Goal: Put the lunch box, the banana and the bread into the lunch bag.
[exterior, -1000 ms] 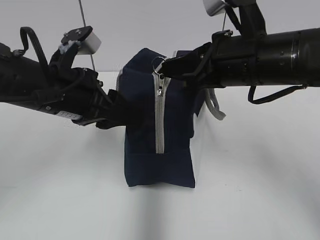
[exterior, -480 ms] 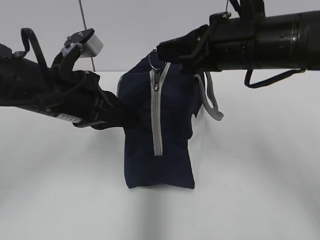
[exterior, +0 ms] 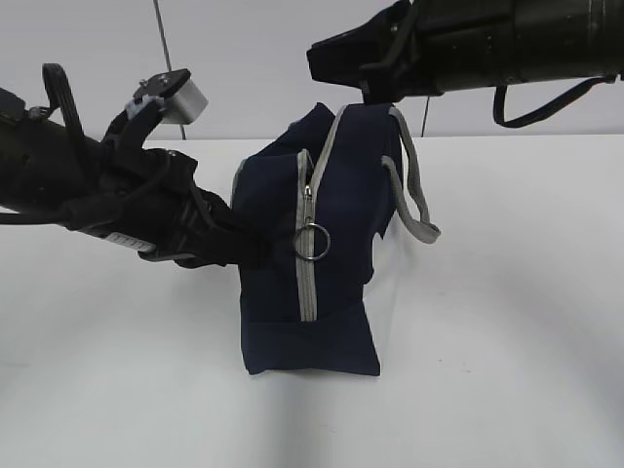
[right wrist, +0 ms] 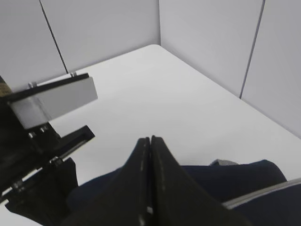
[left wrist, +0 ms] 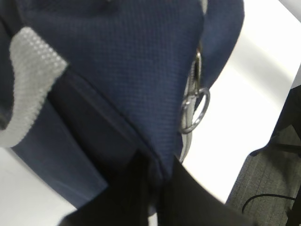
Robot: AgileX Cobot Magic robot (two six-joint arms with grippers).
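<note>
Dropped, round metal ring pull [exterior: 313, 242] dangles; navy fabric lunch bag [exterior: 341, 195] sags.

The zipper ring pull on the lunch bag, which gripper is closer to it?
Left. The left gripper pinches the lunch bag fabric beside the ring pull; the right gripper hovers shut above the bag, apart.

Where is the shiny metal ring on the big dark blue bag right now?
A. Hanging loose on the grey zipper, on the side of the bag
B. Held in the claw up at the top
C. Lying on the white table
A. The round metal ring pull dangles free on the grey zipper of the navy-blue fabric lunch bag; the right claw is shut above the bag, holding nothing.
</note>
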